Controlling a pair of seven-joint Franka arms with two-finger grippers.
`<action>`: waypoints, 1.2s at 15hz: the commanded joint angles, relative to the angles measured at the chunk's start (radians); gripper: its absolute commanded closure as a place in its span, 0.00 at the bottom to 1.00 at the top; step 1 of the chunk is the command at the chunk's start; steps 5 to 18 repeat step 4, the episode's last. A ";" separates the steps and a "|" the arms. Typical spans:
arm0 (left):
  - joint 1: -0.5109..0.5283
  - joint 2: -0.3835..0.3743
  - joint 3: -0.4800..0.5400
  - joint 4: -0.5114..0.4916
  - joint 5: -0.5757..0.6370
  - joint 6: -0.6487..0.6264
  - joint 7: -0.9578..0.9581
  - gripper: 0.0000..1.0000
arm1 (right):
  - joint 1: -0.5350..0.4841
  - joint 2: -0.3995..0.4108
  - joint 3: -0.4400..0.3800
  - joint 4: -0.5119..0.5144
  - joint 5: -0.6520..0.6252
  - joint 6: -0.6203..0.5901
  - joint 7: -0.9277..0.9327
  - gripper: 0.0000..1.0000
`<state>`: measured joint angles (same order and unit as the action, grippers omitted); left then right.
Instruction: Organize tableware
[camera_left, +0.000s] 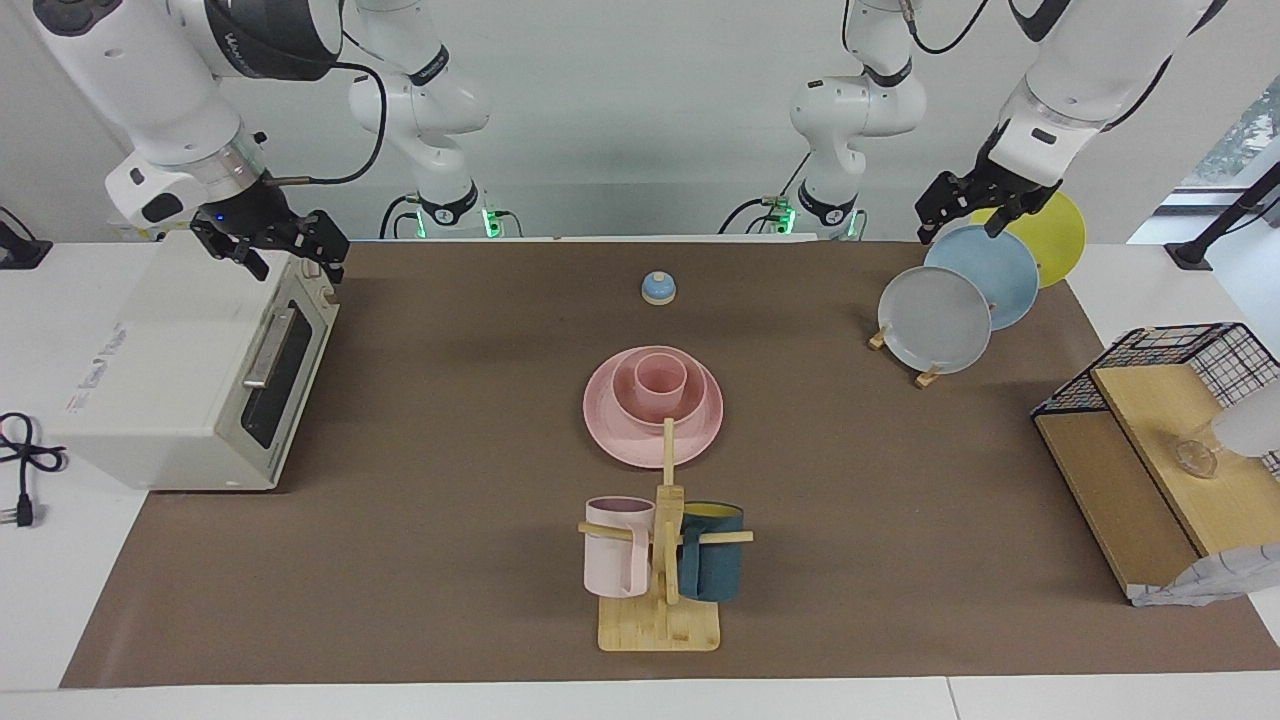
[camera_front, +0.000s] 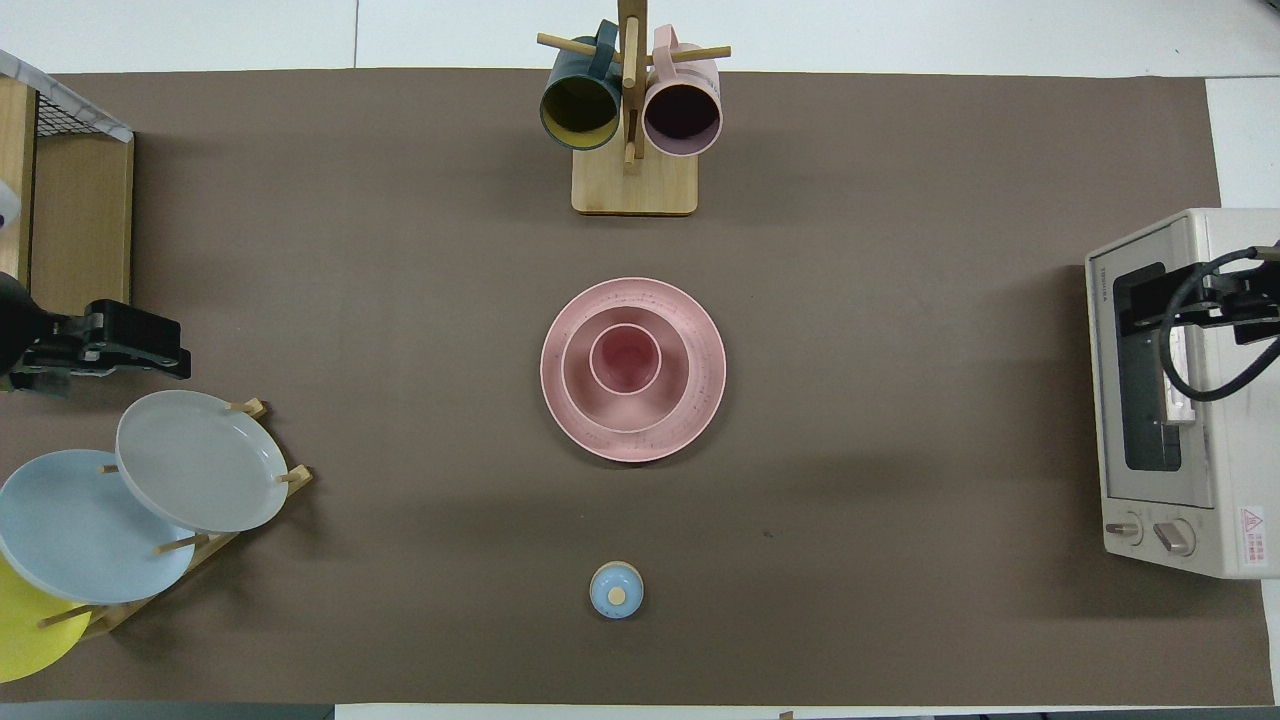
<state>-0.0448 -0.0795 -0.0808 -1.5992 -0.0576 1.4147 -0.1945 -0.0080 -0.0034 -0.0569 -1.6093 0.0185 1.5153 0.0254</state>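
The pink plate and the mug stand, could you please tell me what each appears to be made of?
The pink plate looks like matte ceramic or a speckled composite: a dull, glare-free surface with fine dark flecks, so either is possible. The mug stand appears to be light unpainted wood, perhaps bamboo: pale yellow-tan slab base, post and pegs.

A toaster oven (camera_left: 190, 370), a mug tree (camera_left: 662, 560) with two mugs, racked plates (camera_left: 960, 290) and perhaps a bell (camera_left: 659, 288).

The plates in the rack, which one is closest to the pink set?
The grey plate; the blue plate and yellow plate stand nearer the robots.
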 joint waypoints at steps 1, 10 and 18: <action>0.008 -0.019 0.001 -0.022 0.002 0.004 0.018 0.00 | -0.021 -0.013 0.005 -0.014 0.004 0.013 -0.038 0.00; 0.013 -0.020 0.001 -0.024 0.004 0.006 0.021 0.00 | -0.020 -0.013 0.005 -0.014 0.004 0.014 -0.032 0.00; 0.013 -0.020 0.001 -0.024 0.004 0.006 0.021 0.00 | -0.020 -0.013 0.005 -0.014 0.004 0.014 -0.032 0.00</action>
